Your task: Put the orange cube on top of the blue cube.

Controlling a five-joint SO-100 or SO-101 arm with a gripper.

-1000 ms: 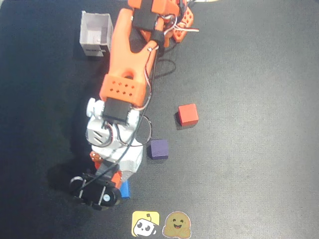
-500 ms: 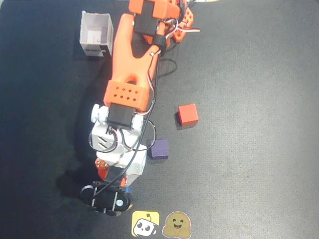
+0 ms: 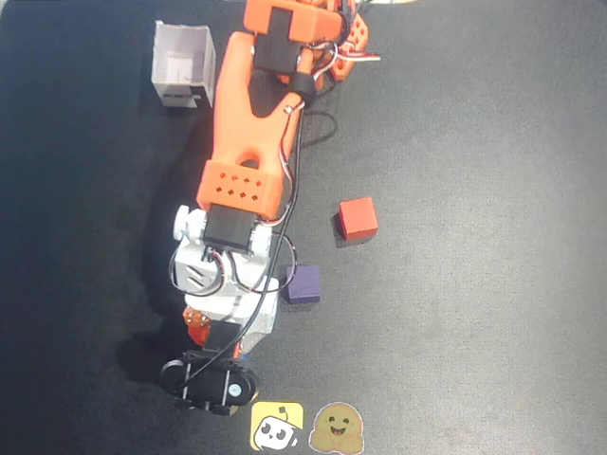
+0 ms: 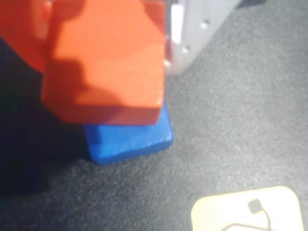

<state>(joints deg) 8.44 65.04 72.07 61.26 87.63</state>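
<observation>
Moving a little lower in the overhead view, the gripper (image 4: 103,62) now hides the blue cube (image 4: 130,137). Its jaws hold the orange cube (image 4: 108,57) tight, sitting right over the blue cube, maybe touching.

Orange cube (image 4: 108,62): matte orange, shadowed at its left. Blue cube (image 4: 130,137): bright blue. Mat (image 3: 474,142): dark grey, speckled. Arm (image 3: 248,123): orange, with white and black parts. Right of arm: red cube (image 3: 358,218), purple cube (image 3: 303,282). Left of arm: white box (image 3: 182,64). Below purple cube: yellow sticker (image 3: 277,426), tan sticker (image 3: 338,428).
</observation>
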